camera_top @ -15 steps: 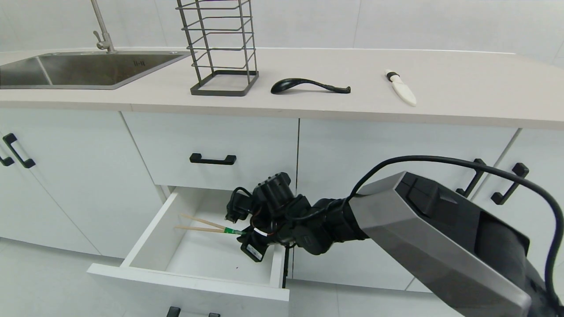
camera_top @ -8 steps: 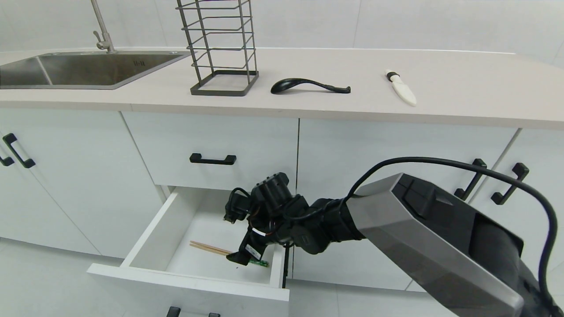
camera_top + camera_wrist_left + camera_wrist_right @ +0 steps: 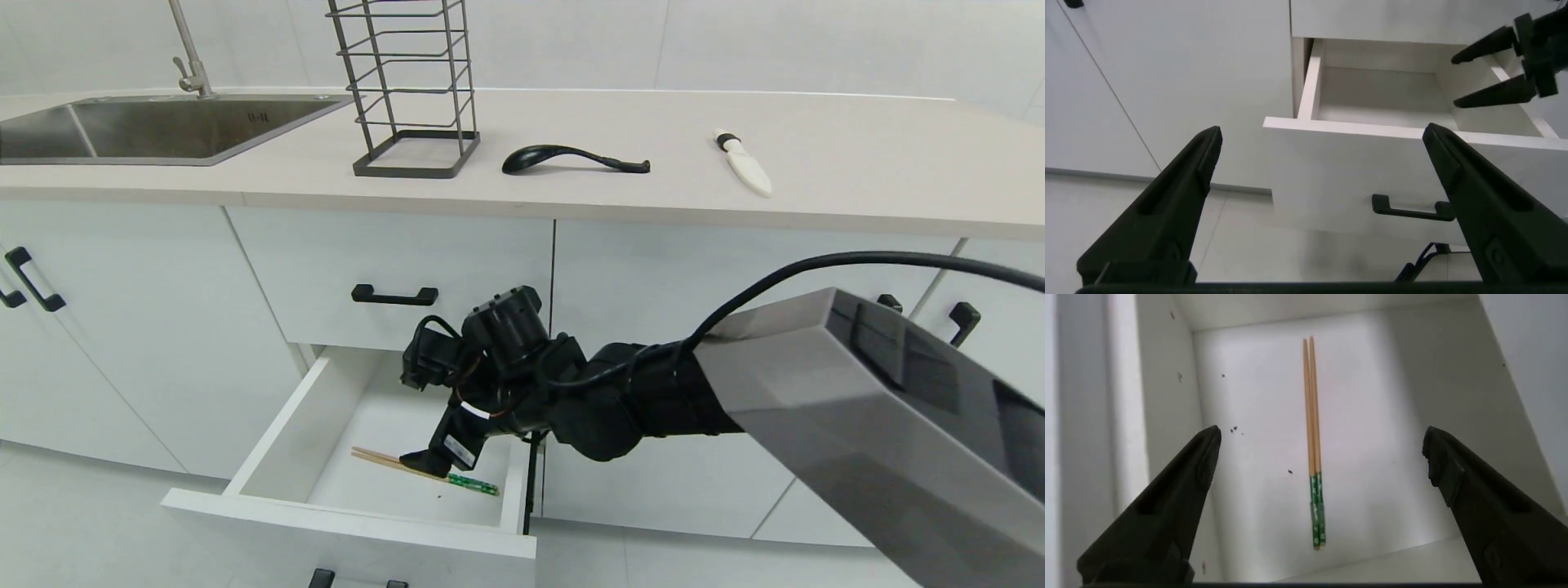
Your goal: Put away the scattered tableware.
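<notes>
A pair of wooden chopsticks [image 3: 424, 471] with green ends lies flat on the floor of the open white drawer [image 3: 343, 516]. My right gripper [image 3: 421, 418] hangs open just above them, inside the drawer and holding nothing. In the right wrist view the chopsticks [image 3: 1313, 457] lie side by side between the spread fingers [image 3: 1167, 506]. My left gripper [image 3: 1321, 131] is open and empty, low in front of the drawer [image 3: 1372, 131]. On the counter lie a black spoon [image 3: 571, 155] and a white knife [image 3: 743, 163].
A black wire dish rack [image 3: 408, 90] stands on the counter beside the steel sink [image 3: 163, 122] with its tap. Shut cabinet doors and a shut upper drawer with a black handle [image 3: 394, 296] surround the open drawer. The right gripper [image 3: 1456, 80] also shows in the left wrist view.
The right gripper let go of the chopsticks, which dropped from mid-air onto the drawer floor. The gripper has since lifted a little, open.
</notes>
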`<state>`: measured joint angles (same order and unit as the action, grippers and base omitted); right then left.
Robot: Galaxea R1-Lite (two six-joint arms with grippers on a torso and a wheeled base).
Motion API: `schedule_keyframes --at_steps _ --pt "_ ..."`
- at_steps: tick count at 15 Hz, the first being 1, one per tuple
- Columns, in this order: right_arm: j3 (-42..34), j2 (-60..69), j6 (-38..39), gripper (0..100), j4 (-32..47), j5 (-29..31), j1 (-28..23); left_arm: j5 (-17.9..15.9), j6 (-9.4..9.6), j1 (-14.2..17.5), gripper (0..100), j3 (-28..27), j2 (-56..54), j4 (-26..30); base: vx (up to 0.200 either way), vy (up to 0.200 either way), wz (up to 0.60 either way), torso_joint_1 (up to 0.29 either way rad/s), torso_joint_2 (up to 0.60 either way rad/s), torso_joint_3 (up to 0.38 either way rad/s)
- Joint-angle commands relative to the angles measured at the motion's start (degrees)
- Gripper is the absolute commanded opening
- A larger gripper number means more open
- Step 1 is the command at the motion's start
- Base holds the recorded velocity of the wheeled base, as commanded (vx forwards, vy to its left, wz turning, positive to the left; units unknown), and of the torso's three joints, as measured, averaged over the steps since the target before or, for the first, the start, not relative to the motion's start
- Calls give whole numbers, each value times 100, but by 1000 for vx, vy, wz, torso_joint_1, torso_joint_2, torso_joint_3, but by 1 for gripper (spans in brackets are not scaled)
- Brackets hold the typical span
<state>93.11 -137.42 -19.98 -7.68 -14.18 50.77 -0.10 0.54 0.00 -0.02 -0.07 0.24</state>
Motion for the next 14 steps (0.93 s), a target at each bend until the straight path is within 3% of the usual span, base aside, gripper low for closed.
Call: schedule_keyframes --at_steps 1,4,6,11,14 --pt "-390 770 12 100 -32 -6 108 1 -1 0 100 -6 7 2 0 0 0 0 0 0" --pt "-768 1218 20 100 -76 -6 170 1 -1 0 100 2 7 2 0 0 0 0 0 0" --pt "-1559 1745 38 100 -542 -6 170 1 -1 0 100 2 7 2 0 0 0 0 0 0" --pt "-2552 2484 -129 100 -1192 47 152 1 -1 0 100 2 7 2 0 0 0 0 0 0" --pt "-2623 2484 -270 100 -1596 64 161 1 -1 0 100 2 7 2 0 0 0 0 0 0"
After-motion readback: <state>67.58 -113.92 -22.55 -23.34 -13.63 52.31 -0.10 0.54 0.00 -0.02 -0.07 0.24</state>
